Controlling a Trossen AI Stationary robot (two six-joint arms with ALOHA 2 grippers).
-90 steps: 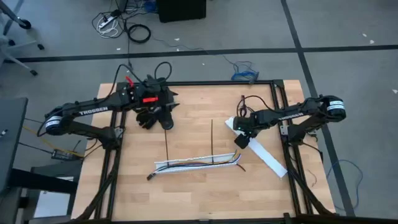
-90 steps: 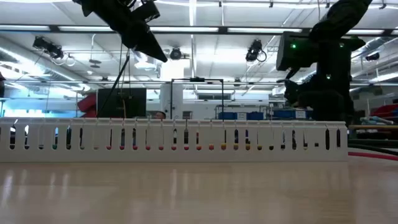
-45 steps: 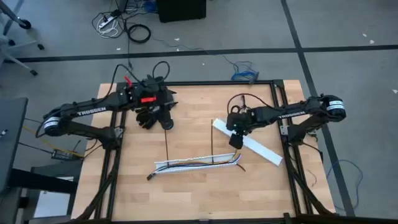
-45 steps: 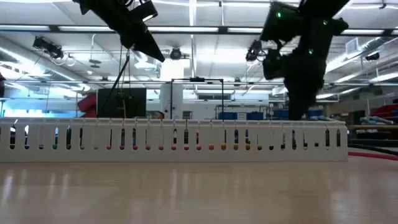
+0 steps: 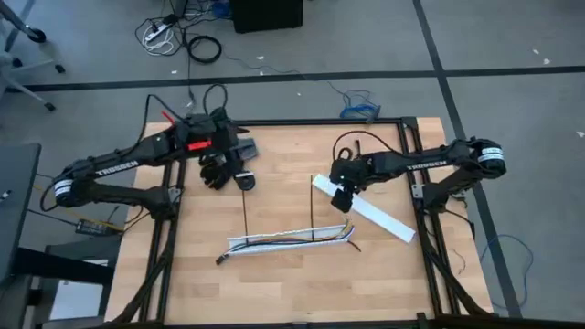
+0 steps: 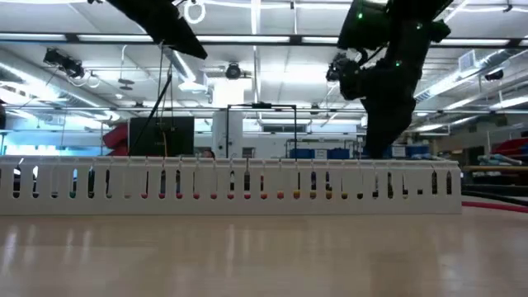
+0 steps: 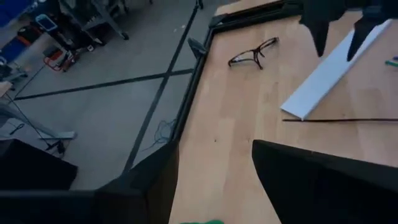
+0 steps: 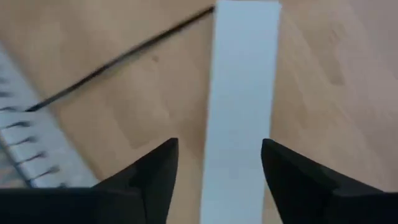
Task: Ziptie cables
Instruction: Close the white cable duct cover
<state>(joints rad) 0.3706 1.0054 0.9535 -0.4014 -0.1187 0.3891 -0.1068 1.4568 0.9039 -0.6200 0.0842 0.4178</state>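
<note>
The right gripper (image 5: 342, 198), fingers spread apart, hovers over the white strip (image 8: 239, 106), beside one ziptie (image 5: 313, 207). The cables (image 5: 292, 238) lie in the slotted channel (image 6: 231, 186) nearer the table's front. The left gripper (image 5: 239, 175), also parted, waits at the back left.

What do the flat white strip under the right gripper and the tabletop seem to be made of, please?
The flat white strip looks like smooth matte plastic: uniform white, straight edges, no grain. The tabletop appears to be light wood or wood laminate, with visible plank-like grain. The right gripper hangs open above the strip.
</note>
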